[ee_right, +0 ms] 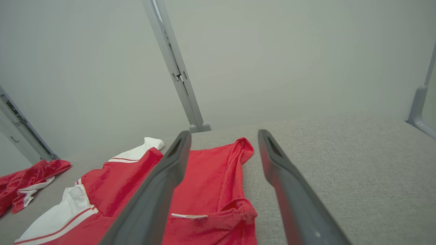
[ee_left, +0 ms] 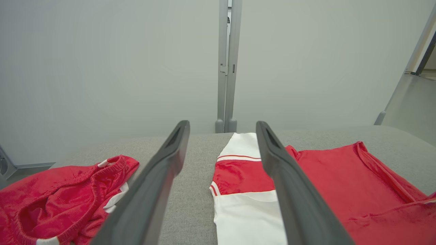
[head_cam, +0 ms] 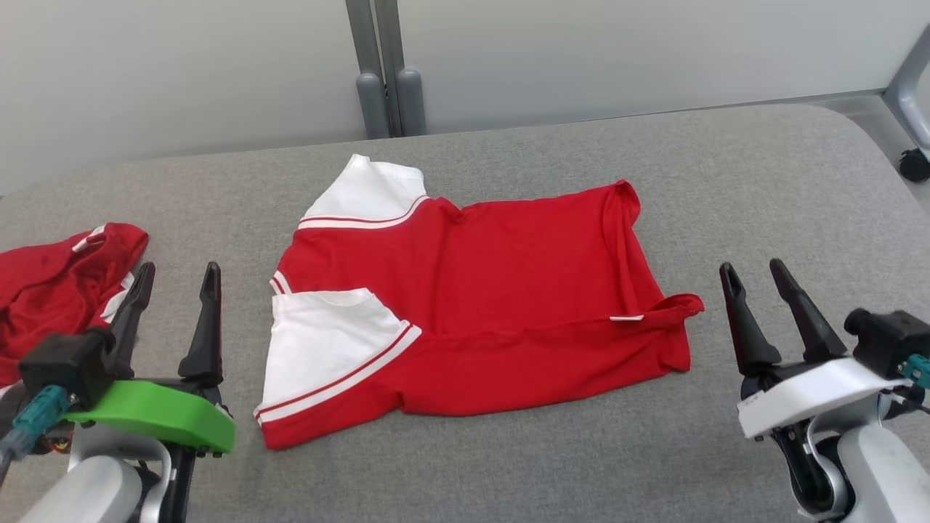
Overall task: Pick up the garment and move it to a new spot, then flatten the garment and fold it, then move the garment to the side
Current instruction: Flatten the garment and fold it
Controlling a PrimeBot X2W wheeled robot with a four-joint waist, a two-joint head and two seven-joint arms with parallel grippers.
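The shirt (head_cam: pixel 494 290) lay half-folded, left gripper (head_cam: pixel 179 267) and right gripper (head_cam: pixel 750 265) wide open, empty; further folding and moving aside seemingly remained.

Light bright, soft, even. Seems to come from above. Thin soft shadow under near edge of shirt (head_cam: pixel 472 290) on table (head_cam: pixel 763 181). Folds in shirt make darker red lines. Wall (head_cam: pixel 182 73) plain pale grey, smooth. Head view sharp: table weave shows. Wrist views wide: post (ee_right: pixel 177 75) leans, edges stretch. Up close, fingers (ee_left: pixel 153 190) of left gripper (ee_left: pixel 222 123) big, a bit blurry near bottom. Same for right gripper (ee_right: pixel 224 132); small pale shine low on one finger. Far red cloth (ee_right: pixel 30 180) soft, little.
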